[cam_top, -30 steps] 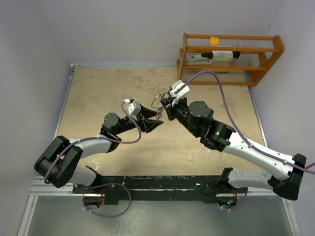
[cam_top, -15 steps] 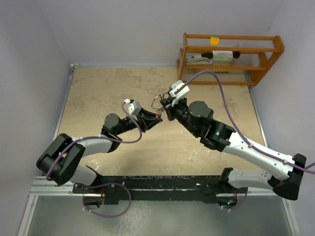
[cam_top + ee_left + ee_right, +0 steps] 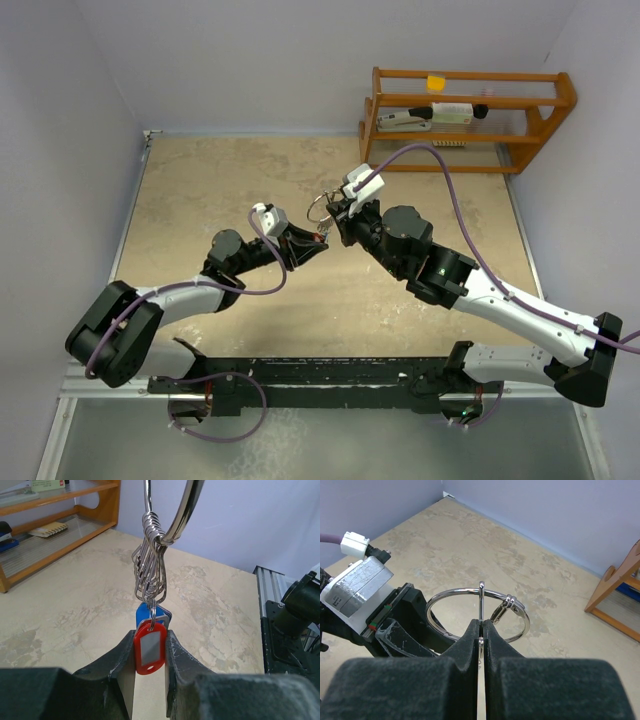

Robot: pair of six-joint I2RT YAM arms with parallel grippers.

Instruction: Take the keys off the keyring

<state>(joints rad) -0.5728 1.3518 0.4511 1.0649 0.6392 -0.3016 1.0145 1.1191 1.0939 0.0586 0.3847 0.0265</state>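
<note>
Overhead, the left claw (image 3: pixel 320 240) and right claw (image 3: pixel 332 213) meet tip to tip above the bench (image 3: pixel 200 190), a tan, mottled slab walled by pale lilac panels. A wooden rack (image 3: pixel 470 110) stands well beyond the right claw, at the far edge. The keyring (image 3: pixel 319 205) sits just ahead of the right claw's tips, and the keys (image 3: pixel 322 232) hang from it toward the left claw.

From the left wrist, the claw is clenched on the red key (image 3: pixel 150 652). The blue key (image 3: pixel 144 614) is just behind it, above the fingertips, and silver clips (image 3: pixel 149 575) run up from both to the ring overhead. A straight tug would probably only load the wire. The better move, I judge, is to walk one clip along the ring toward its split under light, even tension.

From the right wrist, the claw is clenched on the ring's wire, and the loop lies flat just past its tips. The clips (image 3: pixel 507 604) are bunched to the right of the tips. This grip should hold firm without twisting. Where the split lies, I cannot tell.
</note>
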